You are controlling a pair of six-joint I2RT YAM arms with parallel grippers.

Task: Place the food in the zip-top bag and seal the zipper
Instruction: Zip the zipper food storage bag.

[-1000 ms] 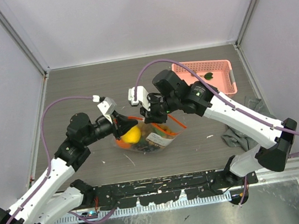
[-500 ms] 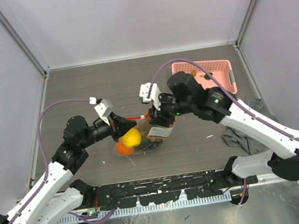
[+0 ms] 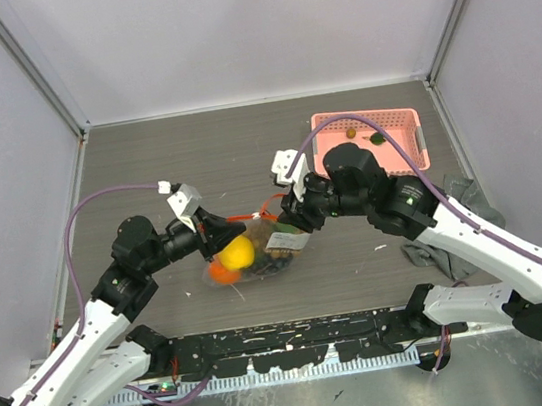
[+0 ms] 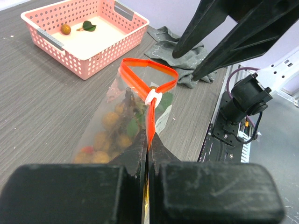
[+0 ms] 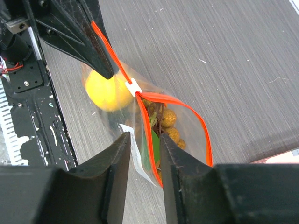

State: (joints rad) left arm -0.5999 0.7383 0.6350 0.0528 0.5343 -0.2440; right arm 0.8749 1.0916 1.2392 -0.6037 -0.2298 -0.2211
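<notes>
Left wrist view: the left end effector [image 4: 147, 148] is clamped on the sealed end of the zipper [image 4: 150, 119], holding the zip-top bag [image 4: 110, 123] over the tabletop [image 4: 56, 107]. The zipper axis runs toward the right end effector [image 4: 189, 64], parted and empty, just beyond the white slider [image 4: 153, 97] and the unsealed loop.
</notes>
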